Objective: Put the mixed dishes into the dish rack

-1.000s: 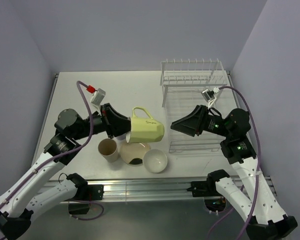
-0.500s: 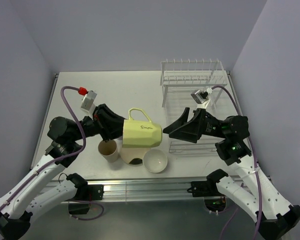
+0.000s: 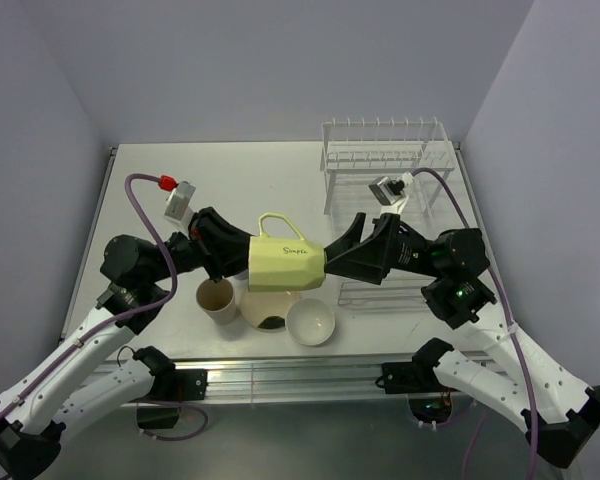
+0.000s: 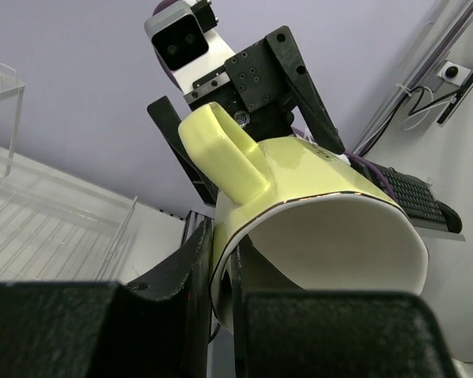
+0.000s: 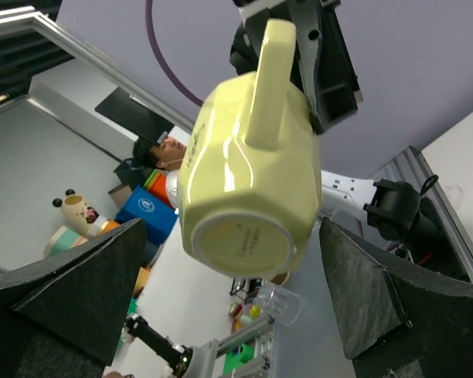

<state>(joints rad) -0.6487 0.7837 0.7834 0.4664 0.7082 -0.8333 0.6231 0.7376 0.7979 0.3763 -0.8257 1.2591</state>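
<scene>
Small white bowl (image 3: 310, 321) and cream plate (image 3: 263, 312) sat at the table's (image 3: 180, 180) 6 o'clock edge. Above them, left pincer (image 3: 246, 264) was clenched on the sideways yellow-green mug's (image 3: 285, 263) rim, and right pincer (image 3: 330, 266) gaped around its base. Looked like a handover. Next I'd guess right closes, left releases, then off to the dish rack (image 3: 385, 160) at 2 o'clock.

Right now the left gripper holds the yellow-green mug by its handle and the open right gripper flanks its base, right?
Not by the handle: the left wrist view shows the left gripper pinching the rim of the yellow-green mug, handle free. The open right gripper does flank its base.
</scene>
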